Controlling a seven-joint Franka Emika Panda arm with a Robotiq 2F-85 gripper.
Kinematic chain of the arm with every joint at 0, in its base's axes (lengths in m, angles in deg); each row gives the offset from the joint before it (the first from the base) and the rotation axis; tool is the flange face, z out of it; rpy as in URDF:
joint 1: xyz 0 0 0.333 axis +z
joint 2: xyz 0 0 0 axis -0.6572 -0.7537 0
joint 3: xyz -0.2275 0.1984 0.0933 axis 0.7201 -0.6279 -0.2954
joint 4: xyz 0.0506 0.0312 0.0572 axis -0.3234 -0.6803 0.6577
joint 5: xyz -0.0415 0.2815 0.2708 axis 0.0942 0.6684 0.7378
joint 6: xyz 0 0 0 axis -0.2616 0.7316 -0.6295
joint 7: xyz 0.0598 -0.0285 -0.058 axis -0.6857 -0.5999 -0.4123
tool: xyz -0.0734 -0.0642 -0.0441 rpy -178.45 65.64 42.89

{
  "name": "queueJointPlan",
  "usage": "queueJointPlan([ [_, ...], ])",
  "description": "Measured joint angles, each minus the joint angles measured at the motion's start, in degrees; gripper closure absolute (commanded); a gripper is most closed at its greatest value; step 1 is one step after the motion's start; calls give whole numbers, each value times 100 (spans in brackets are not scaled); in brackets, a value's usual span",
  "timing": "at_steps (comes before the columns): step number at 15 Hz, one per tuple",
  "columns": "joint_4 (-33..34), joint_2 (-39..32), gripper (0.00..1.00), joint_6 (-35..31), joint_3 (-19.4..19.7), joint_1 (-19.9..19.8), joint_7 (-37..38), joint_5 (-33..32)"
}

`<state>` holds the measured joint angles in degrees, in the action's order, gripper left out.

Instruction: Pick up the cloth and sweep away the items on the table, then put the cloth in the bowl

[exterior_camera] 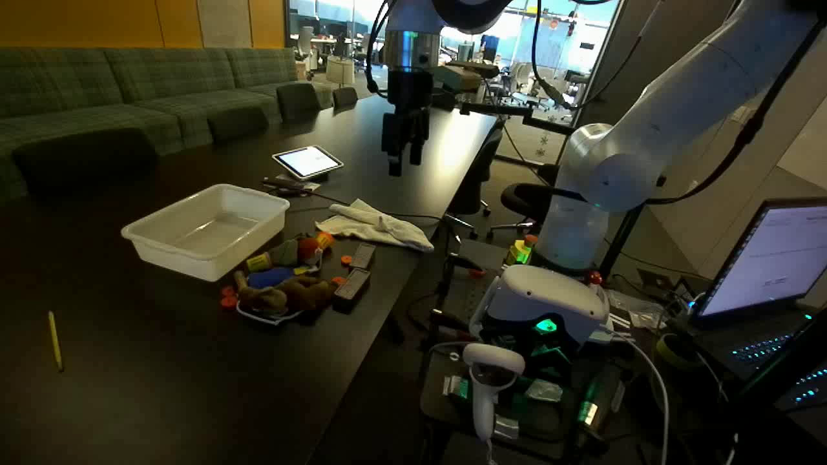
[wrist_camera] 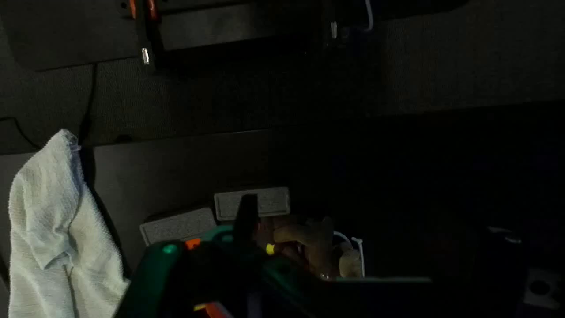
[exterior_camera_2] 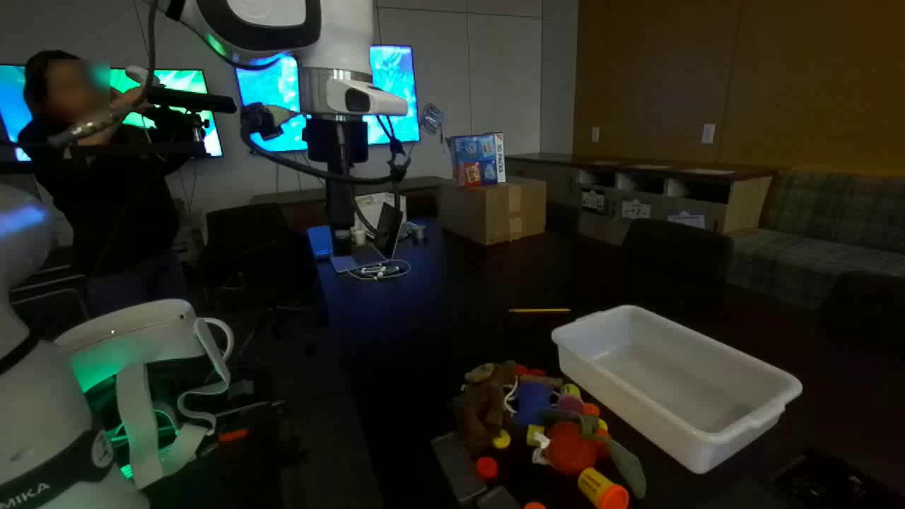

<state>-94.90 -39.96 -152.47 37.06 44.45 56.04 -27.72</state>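
The cream cloth [exterior_camera: 375,226] lies crumpled near the table's edge; it also shows at the left of the wrist view [wrist_camera: 57,238]. The only bowl-like container is a white rectangular tub [exterior_camera: 169,253], empty, also seen in an exterior view [exterior_camera_2: 629,410]. Between cloth and tub lie the items: a brown plush toy [exterior_camera: 303,294], a red plush toy [exterior_camera_2: 571,449], a blue piece [exterior_camera_2: 534,403], small jars [exterior_camera_2: 601,489], orange lids and two grey boxes [exterior_camera: 352,287] [wrist_camera: 251,214]. My gripper [exterior_camera: 406,166] [exterior_camera_2: 365,249] hangs high above the table, fingers apart, holding nothing.
A yellow pencil [exterior_camera: 55,342] lies beyond the tub. A tablet [exterior_camera: 308,161] and cables lie behind the cloth. A cardboard box [exterior_camera_2: 495,208] stands at the table's far end. A headset [exterior_camera: 549,303] sits beside the robot base. A person [exterior_camera_2: 106,198] stands nearby.
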Motion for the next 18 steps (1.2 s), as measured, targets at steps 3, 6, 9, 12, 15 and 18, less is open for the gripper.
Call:
queueJointPlan([
  [3, 2, 2, 0, -1, 0, 0, 0, 0],
  [6, -2, 2, 0, 0, 0, 0, 0, 0],
  [9, -13, -56, 0, -33, 23, -28, -2, -12],
  [12, -13, -336, 0, -341, 224, -191, -195, -192],
  [15, -7, -924, 0, -1005, 606, -452, -708, -470],
  [18, 101, -1839, 0, -1854, 1040, -733, -1346, -662],
])
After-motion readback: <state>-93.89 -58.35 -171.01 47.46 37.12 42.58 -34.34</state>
